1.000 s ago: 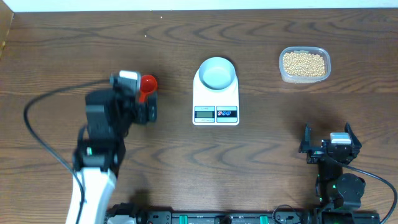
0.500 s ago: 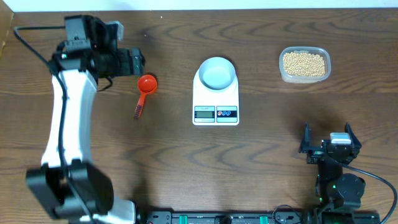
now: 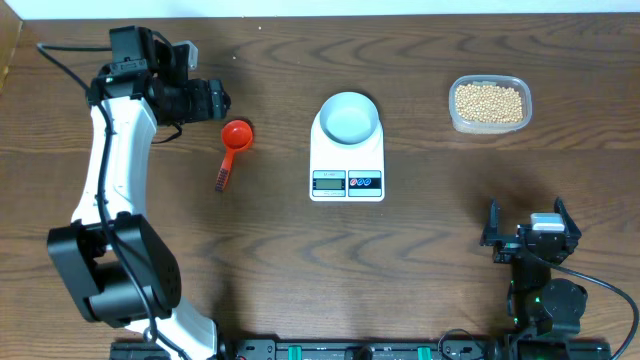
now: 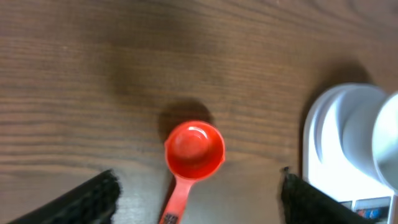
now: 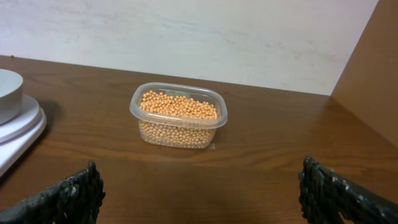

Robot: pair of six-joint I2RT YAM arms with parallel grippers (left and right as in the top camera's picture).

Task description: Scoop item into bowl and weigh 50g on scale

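Note:
The tan beans (image 3: 488,101) fill a clear plastic container (image 3: 452,110) at the back right; they also show in the right wrist view (image 5: 178,106). The empty white bowl (image 3: 372,128) stands on the white scale (image 3: 347,162) at the table's middle. A red scoop (image 3: 236,136) lies on the table left of the scale, cup toward the back. My left gripper (image 3: 212,100) is open, hovering just behind and left of the scoop; in the left wrist view the scoop (image 4: 194,149) lies between its fingers (image 4: 199,199), untouched. My right gripper (image 3: 527,218) is open and empty at the front right.
The left wrist view shows the scale's edge (image 4: 317,143) and the bowl (image 4: 388,143) at the right. The right wrist view shows the scale (image 5: 18,134) at the left, a white wall behind the table and a brown panel at the right.
My left arm has swung from over the scoop at the front left to the back left. The scoop stays on the table. The right arm has not moved.

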